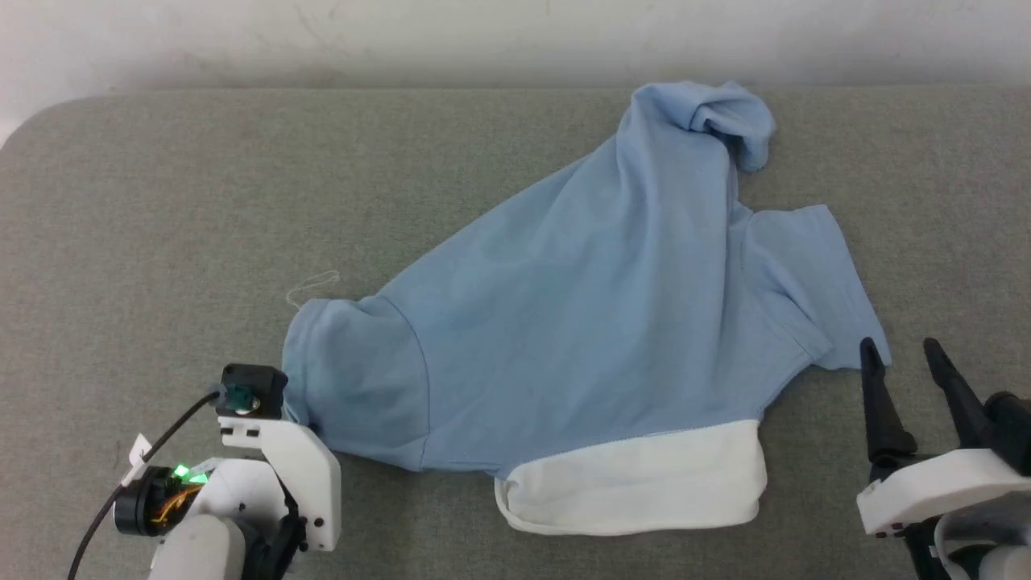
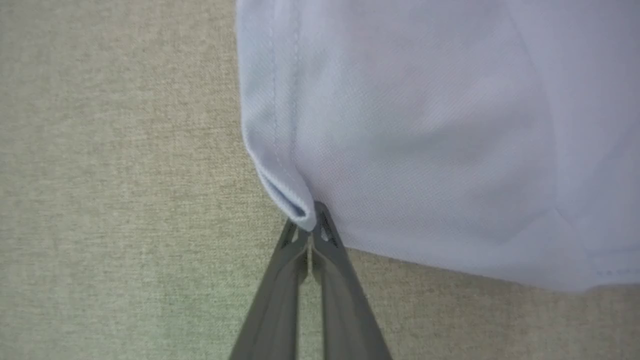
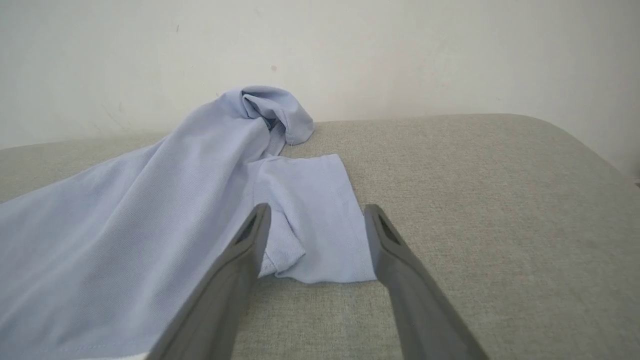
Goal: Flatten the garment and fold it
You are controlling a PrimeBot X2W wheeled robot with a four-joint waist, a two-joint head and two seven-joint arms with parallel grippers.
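The garment (image 1: 580,306), a light blue polo shirt, lies spread on the grey table with its white collar (image 1: 636,483) toward me. Its far end is bunched up (image 1: 725,121) near the wall. My left gripper (image 2: 311,224) is shut on the garment, pinching the folded hem corner of the left sleeve (image 1: 354,379). In the head view the left wrist (image 1: 274,459) covers those fingers. My right gripper (image 1: 902,354) stands open just off the right sleeve (image 1: 813,274). In the right wrist view that sleeve's (image 3: 315,210) edge lies between the spread fingers (image 3: 255,235).
The grey padded table (image 1: 161,225) runs back to a pale wall (image 1: 322,40), with a rounded corner at the far left. A loose white thread (image 1: 310,286) lies beside the left sleeve. Bare cloth stretches left and right of the shirt.
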